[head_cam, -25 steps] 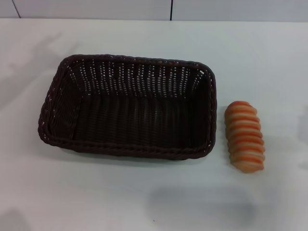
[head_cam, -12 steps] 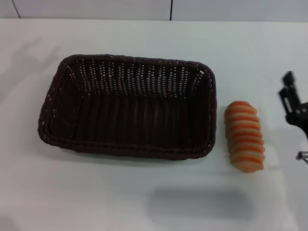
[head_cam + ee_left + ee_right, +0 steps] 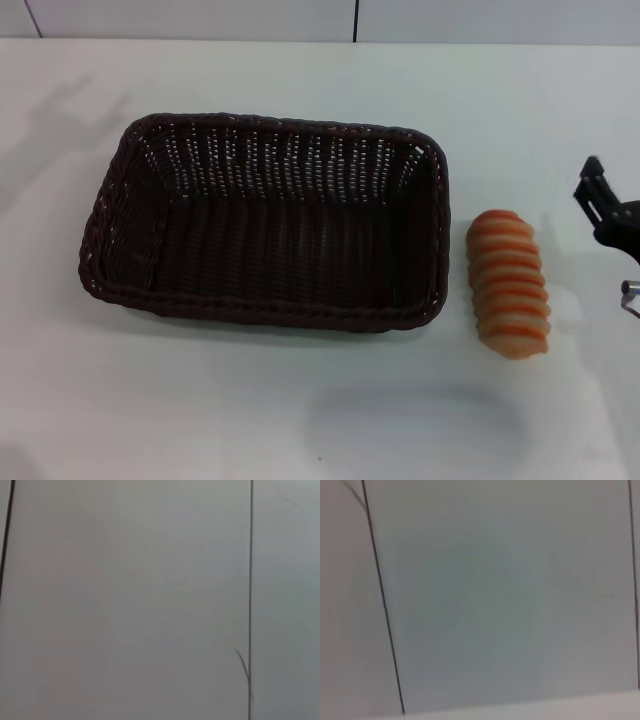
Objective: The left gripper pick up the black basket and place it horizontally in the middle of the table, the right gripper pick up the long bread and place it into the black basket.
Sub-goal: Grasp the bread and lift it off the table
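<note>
Right gripper [image 3: 604,208] shifted slightly toward table's [image 3: 300,420] far edge since half a second ago, now at right edge of head view. Its fingers are apart. Long bread [image 3: 509,284] lies on table near gripper, on its left and slightly nearer robot, not touching. Black basket [image 3: 268,222] sits beyond bread, farther left of gripper, just beside bread. Left gripper not in view. Wrist views show only blank pale panels.

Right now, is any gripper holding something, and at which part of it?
Nothing is held. The long bread lies on the table beside the black basket. The right gripper is at the table's right edge, apart from the bread. The left gripper is out of view.
</note>
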